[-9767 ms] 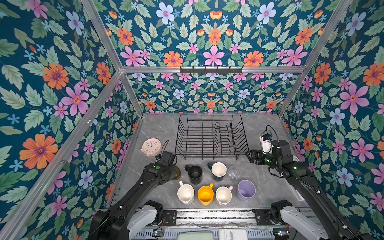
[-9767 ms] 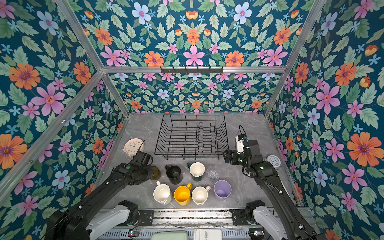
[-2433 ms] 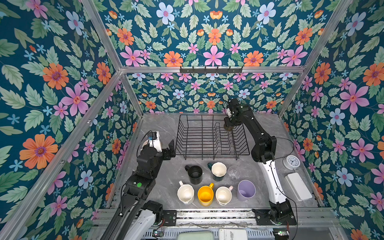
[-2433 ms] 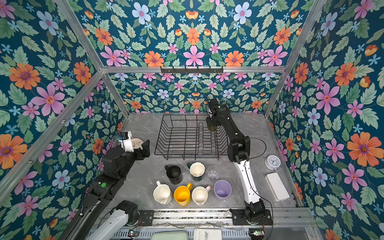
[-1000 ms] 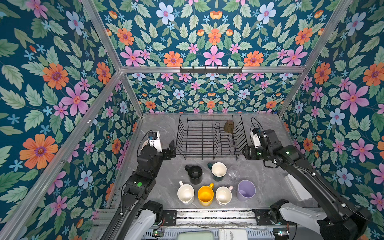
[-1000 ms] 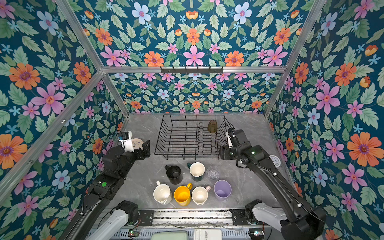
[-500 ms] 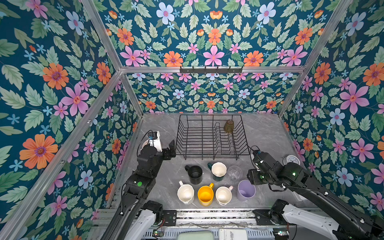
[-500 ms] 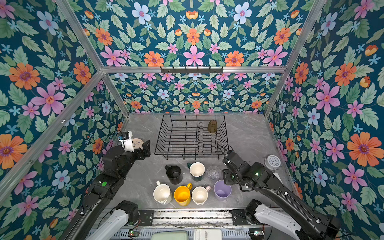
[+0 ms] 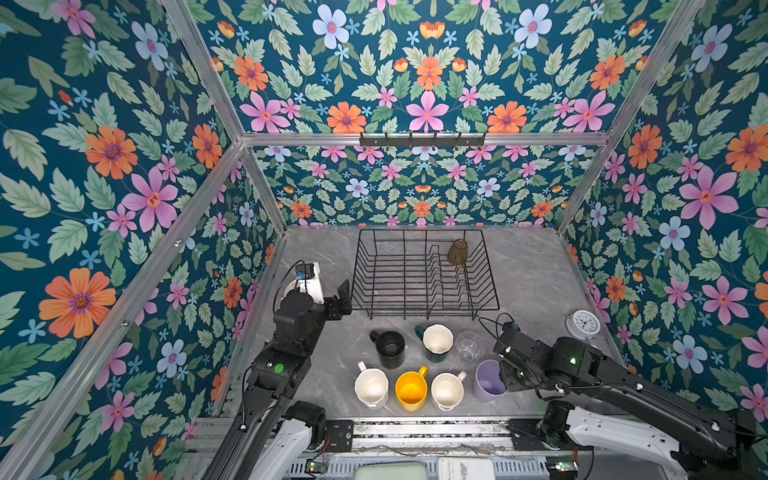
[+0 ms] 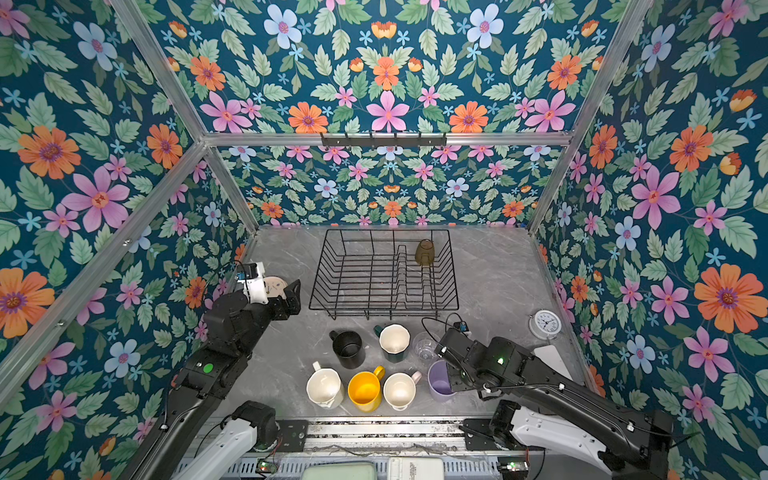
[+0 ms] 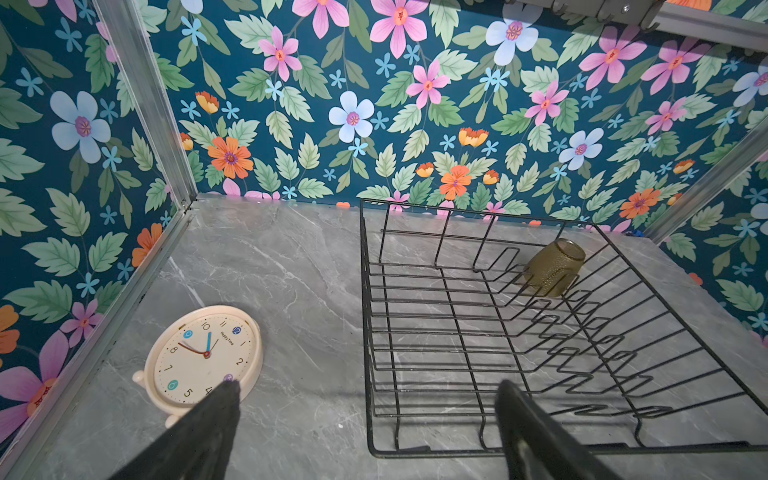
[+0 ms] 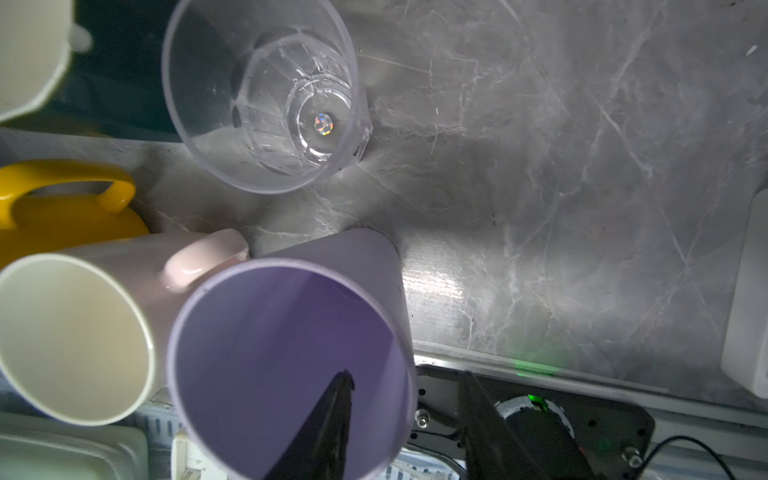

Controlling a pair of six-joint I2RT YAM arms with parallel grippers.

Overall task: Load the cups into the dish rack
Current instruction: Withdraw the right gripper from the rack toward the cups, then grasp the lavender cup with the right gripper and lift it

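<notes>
A: The purple cup (image 12: 270, 332) is seen on the counter (image 12: 582, 166), just beside the pink mug (image 12: 83, 324), near the front edge.

B: Its rim is straddled by the right end effector (image 12: 406, 374): one finger inside, one outside, a gap left, nothing clamped.

A: One brown cup (image 9: 457, 252) is spotted tilted in the rack (image 9: 399, 282), far right corner.

B: The left end effector (image 11: 368, 384) is held wide apart beside the rack.

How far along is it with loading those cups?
Done: one olive tumbler sits in the rack. In hand: the right gripper straddles the rim of the lilac tumbler, not yet clamped. Left: that tumbler and six other cups on the table.
</notes>
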